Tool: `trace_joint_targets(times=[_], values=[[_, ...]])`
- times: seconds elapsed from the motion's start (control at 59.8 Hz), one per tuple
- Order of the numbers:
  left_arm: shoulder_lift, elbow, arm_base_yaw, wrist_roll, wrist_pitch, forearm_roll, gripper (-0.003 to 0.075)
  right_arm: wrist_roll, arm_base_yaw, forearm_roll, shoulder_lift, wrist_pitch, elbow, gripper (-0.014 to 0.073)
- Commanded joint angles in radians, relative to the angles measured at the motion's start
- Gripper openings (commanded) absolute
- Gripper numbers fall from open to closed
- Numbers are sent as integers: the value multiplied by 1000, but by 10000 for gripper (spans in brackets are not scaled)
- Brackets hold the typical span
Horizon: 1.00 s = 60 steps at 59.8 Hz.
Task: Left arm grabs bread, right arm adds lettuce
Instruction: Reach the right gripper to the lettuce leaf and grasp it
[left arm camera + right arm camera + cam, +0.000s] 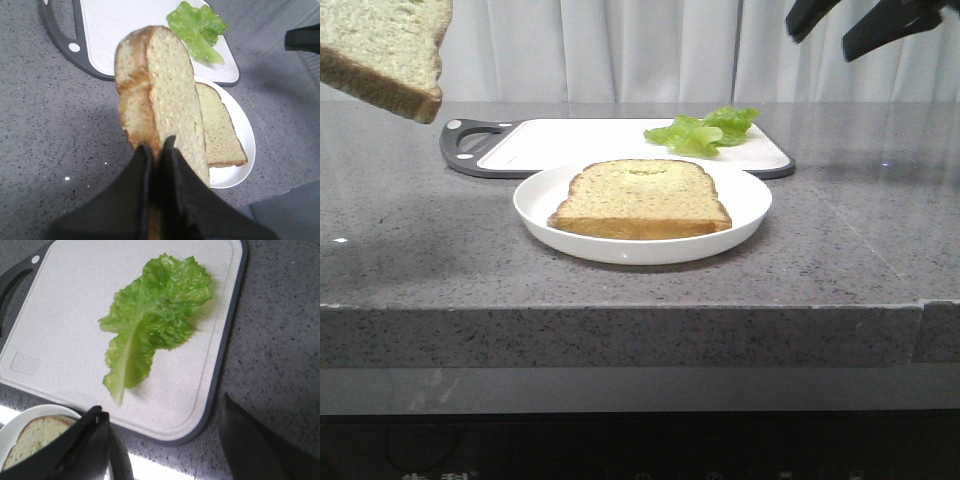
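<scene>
The left arm's share looks done. Its gripper (156, 150) is pinching the bread (160, 95) by one crust edge, the two black fingers (136, 170) pressed against either face of the thick slice, which is held up in the air on edge. From the front that slice hangs high at the left side, clear of the grey stone surface (420, 250) and well apart from everything else.

Below, a second, similar slice with no spread (642, 197) lies flat on a white plate (545, 215) near the middle of the surface. Just behind the plate sits a white cutting board with a dark rim (570, 140), and the lettuce (152, 315) rests on the board's right end, untouched by any finger, as far as I can see.

The right arm's part is not yet done. Its gripper (165, 440) hovers above the board's edge near the leaf with the fingers spread wide and nothing between them; from the front its dark tips show high at the right.

So I'd judge the task about half finished: bread grabbed, lettuce not yet picked up and carried over to the slice on the plate.
</scene>
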Motion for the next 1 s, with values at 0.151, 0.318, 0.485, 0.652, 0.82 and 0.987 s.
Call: trace_joint_targets(times=[0.151, 0.318, 0.485, 0.652, 0.82, 0.987], values=[[-12, -28, 3, 0, -54, -40, -20, -16, 0, 79, 174, 23, -237, 493], [-12, -28, 3, 0, -54, -40, -20, -16, 0, 105, 292, 34, -356, 493], [-12, -28, 3, 0, -54, -40, -20, -16, 0, 155, 372, 40, -431, 493], [-12, -28, 3, 0, -54, -40, -20, -32, 19, 191, 411, 43, -457, 492], [-12, -28, 3, 0, -54, -40, -20, -78, 52, 200, 432, 36, -468, 476], [-12, -28, 3, 0, -54, -40, -20, -78, 63, 200, 435, -2, -468, 255]])
